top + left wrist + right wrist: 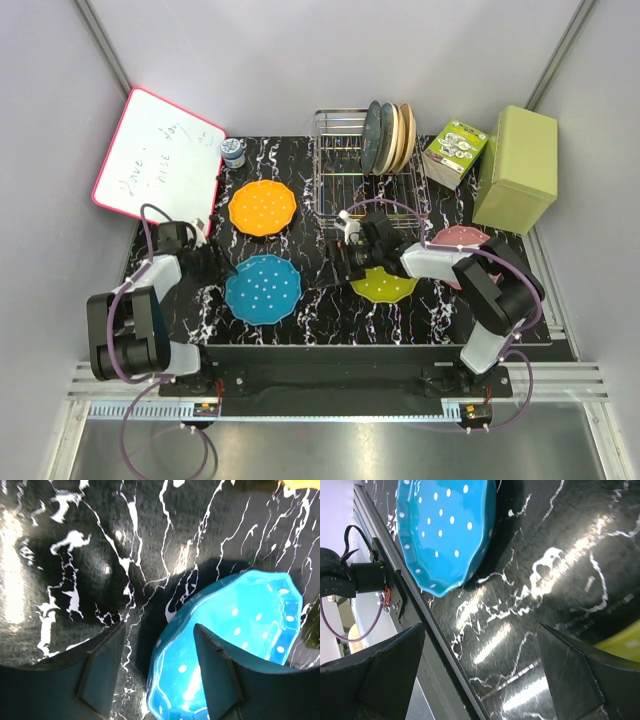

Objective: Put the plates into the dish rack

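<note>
1. One chrome dish rack (340, 150) stands at the far side of the marbled mat (320, 320). Dark teal, beige and tan plates (390, 135) stand upright in its right end, and its left slots look free.
2. Four dotted plates lie flat on the mat, none racked: the orange plate (263, 207) and blue plate (262, 289) on the left, the yellow-green plate (385, 287) and pink plate (462, 237) on the right.
3. The right gripper (481, 627), fingers spread, hovers at the yellow-green plate's left rim, so it is the arm nearest that plate.
4. The left gripper (159, 630), also spread, sits just left of the blue plate.
</note>
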Robot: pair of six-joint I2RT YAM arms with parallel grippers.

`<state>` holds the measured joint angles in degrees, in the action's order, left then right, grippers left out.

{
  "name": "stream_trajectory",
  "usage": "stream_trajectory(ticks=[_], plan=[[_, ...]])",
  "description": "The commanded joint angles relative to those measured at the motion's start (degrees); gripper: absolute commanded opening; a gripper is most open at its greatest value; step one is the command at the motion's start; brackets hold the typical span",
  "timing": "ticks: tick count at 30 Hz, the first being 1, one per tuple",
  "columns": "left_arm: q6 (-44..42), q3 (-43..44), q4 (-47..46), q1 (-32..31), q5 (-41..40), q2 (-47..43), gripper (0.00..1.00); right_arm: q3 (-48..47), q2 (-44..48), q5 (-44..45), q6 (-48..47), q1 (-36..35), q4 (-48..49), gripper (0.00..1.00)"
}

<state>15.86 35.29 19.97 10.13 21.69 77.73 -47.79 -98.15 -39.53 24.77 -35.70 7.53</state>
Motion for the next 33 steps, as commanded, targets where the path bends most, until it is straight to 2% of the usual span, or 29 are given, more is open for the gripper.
stream_trajectory(ticks=[1, 6, 9, 11, 14, 19, 28, 33], plan=[[-0.7, 2.0, 5.5, -0.1, 2.7, 4.3, 0.56, -2.9, -3.0, 2.4, 2.5, -2.7, 2.1, 1.00], [-0.9, 2.6, 6.8, -1.7, 3.2, 7.5, 0.36, -1.2, -3.9, 10.7, 6.9, -4.8, 3.6, 1.00], [-0.7, 2.3, 6.8, -5.3, 2.3, 6.3, 0.26, -0.7, -4.5, 13.8, 9.4, -5.2, 3.4, 1.00], [-0.7, 2.4, 6.8, -7.4, 2.4, 5.5, 0.13, -1.5, -5.4, 15.2, 10.6, -5.4, 2.6, 1.00], [-0.4, 2.8, 6.4, -9.3, 3.9, 6.6, 0.00, -2.7, -7.2, 17.1, 12.8, -6.8, 2.4, 0.99], [-0.8, 2.9, 5.4, -9.3, 4.8, 8.8, 0.00, -3.6, -10.2, 16.5, 15.9, -11.0, 5.1, 0.98], [-2.0, 2.2, 4.6, -9.2, 6.8, 10.1, 0.00, -1.8, -10.7, 17.3, 17.9, -11.1, 10.9, 0.96], [-2.1, 1.8, 3.3, -9.8, 7.0, 10.1, 0.00, -2.9, -12.9, 12.6, 21.5, -11.1, 19.4, 0.81]])
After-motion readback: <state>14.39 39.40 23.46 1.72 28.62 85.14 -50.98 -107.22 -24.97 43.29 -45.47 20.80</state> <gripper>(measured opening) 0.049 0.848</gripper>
